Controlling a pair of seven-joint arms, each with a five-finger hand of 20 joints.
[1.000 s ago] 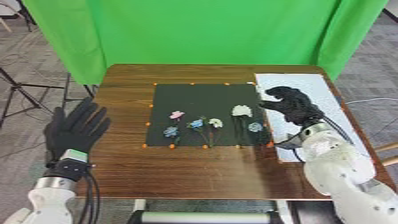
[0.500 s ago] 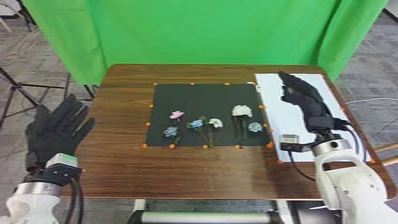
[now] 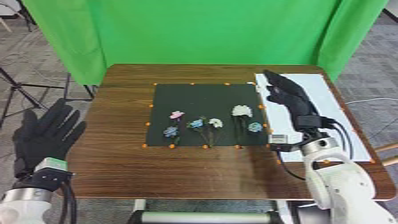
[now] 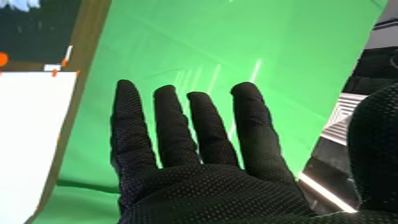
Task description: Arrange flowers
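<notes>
The right robot hand point(image 3: 297, 101) is over the white sheet point(image 3: 322, 89), fingers point(image 4: 253, 117) straight and slightly apart, pointing toward 11 o'clock; it has hold of nothing. At its 8 o'clock, near but apart from it, lies the large white flower point(image 3: 242, 111), with a round blue flower point(image 3: 255, 127) just beside that at 5 o'clock. The small white flower point(image 3: 216, 122) is at the large one's 8 o'clock, and a light blue flower point(image 3: 196, 123) is beside it at 9. Farthest from the right hand are the pink flower point(image 3: 177, 114) and, at its 6 o'clock, another blue flower point(image 3: 171, 131). All six lie on the black mat point(image 3: 200, 96) on the desk point(image 3: 124, 170).

The left robot hand point(image 3: 40, 142) is beside the desk's 9 o'clock edge, open wide and empty, the flowers well apart from it at 3 o'clock.

The right hand and arm hide part of the sheet. The thin stems point(image 3: 241, 125) are hard to trace. In the wrist view the thumb point(image 4: 378, 140) is cut off, as is a pale bloom point(image 4: 19, 4); I cannot tell which flower that is.
</notes>
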